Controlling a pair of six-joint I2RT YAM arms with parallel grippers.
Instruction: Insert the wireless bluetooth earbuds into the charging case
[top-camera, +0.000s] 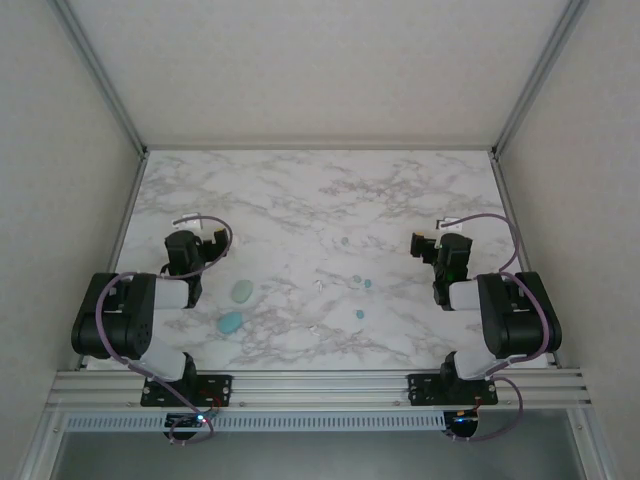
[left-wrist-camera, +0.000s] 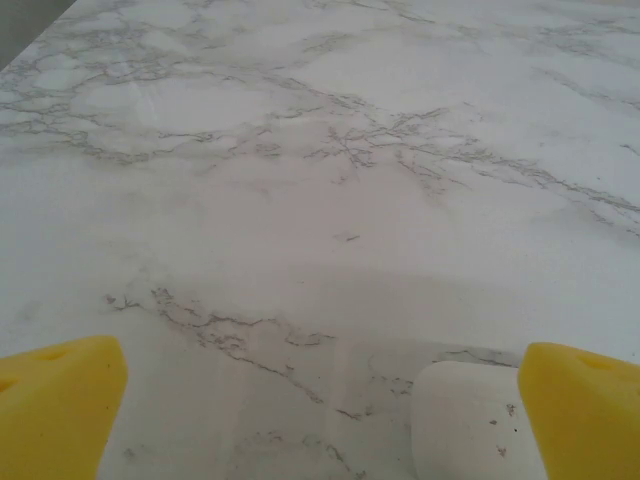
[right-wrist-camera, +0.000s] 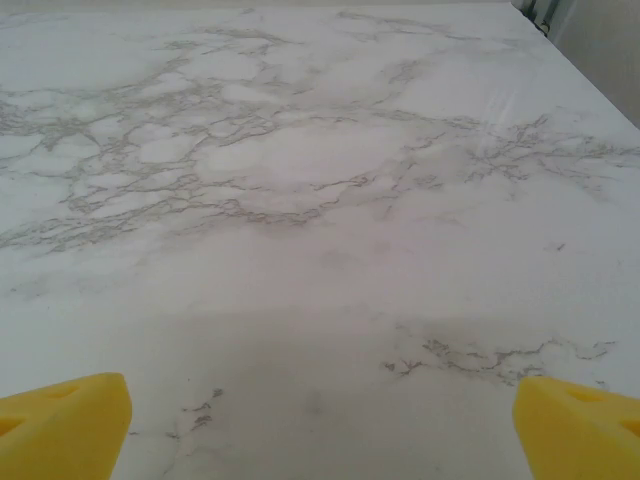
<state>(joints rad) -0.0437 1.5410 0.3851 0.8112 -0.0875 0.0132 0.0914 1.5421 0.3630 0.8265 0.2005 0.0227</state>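
Observation:
Two teal oval cases lie left of centre, one (top-camera: 241, 291) just behind the other (top-camera: 230, 323). Tiny earbuds are scattered mid-table: teal ones (top-camera: 356, 280), (top-camera: 368, 286), (top-camera: 359, 315), and whitish ones (top-camera: 319, 286), (top-camera: 312, 327). My left gripper (top-camera: 200, 232) hovers behind the cases, apart from them. It is open (left-wrist-camera: 320, 410), its yellow fingertips (left-wrist-camera: 60, 400) wide apart over bare marble. My right gripper (top-camera: 430, 240) sits to the right of the buds, also open (right-wrist-camera: 320, 420) with nothing between its fingers.
A whitish rounded object (left-wrist-camera: 465, 425) rests on the table just inside my left gripper's right finger; what it is cannot be told. The marble table (top-camera: 320, 190) is walled on the left, right and back. A metal rail (top-camera: 320, 385) runs along the near edge.

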